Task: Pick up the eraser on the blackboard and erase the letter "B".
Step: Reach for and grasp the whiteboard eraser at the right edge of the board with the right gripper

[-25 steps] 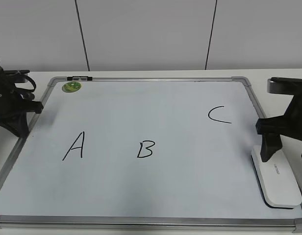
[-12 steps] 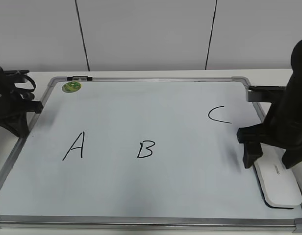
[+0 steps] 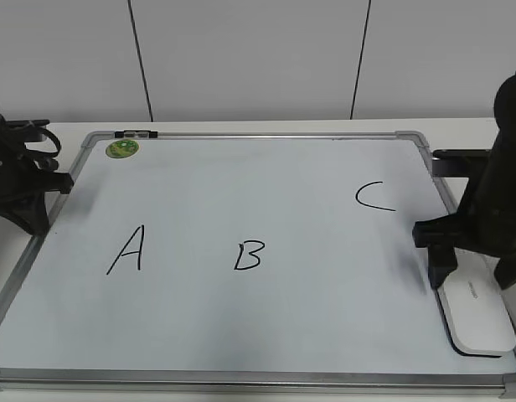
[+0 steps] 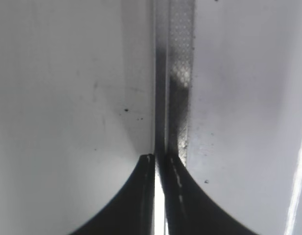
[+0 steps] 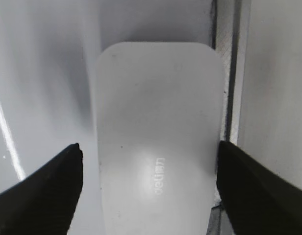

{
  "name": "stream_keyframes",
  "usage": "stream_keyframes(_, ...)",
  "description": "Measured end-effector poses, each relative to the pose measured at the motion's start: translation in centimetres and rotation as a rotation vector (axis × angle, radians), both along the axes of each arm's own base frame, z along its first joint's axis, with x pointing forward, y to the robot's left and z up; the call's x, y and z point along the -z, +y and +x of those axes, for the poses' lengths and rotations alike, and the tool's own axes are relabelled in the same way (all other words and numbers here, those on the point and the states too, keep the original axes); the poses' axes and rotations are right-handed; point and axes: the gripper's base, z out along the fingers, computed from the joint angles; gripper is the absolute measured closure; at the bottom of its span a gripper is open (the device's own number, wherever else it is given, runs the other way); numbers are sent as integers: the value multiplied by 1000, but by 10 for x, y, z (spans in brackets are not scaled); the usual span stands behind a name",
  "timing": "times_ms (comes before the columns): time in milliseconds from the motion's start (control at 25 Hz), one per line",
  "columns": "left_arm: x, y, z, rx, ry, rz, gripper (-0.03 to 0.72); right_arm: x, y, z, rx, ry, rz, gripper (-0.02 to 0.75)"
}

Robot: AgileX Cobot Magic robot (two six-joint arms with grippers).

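Observation:
The white eraser (image 3: 480, 322) lies at the front right of the blackboard (image 3: 266, 184), beside its right frame. My right gripper (image 3: 477, 283) hangs open over the eraser's far end, one finger on each side, not touching it. In the right wrist view the eraser (image 5: 156, 107), with its small grey lettering, fills the space between the open fingers of the gripper (image 5: 148, 147). The letter "B" (image 3: 248, 255) is at the board's middle front. My left gripper (image 3: 28, 213) is shut and empty at the board's left edge, and in its wrist view (image 4: 160, 157) it sits over the frame.
A black "A" (image 3: 128, 249) is left of the "B" and a black "C" (image 3: 374, 197) is at the right. A round green magnet (image 3: 122, 149) sits at the back left corner. The grey metal frame (image 5: 232, 73) runs just right of the eraser.
My right arm swung in from the board's right edge over the eraser, first leftward, then slightly back right and lower, with the fingers straddling it. The left arm has not moved.

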Motion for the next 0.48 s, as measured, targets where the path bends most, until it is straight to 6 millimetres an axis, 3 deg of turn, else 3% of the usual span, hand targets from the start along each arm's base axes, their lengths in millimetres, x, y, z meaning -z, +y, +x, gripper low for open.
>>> stream_keyframes(240, 0, 0, 0, -1, 0, -2, 650, 21, 1, 2, 7, 67, -5, 114)
stream_keyframes(480, 0, -1, 0, -5, 0, -7, 648, 25, 1, 3, 8, 81, -6, 158)
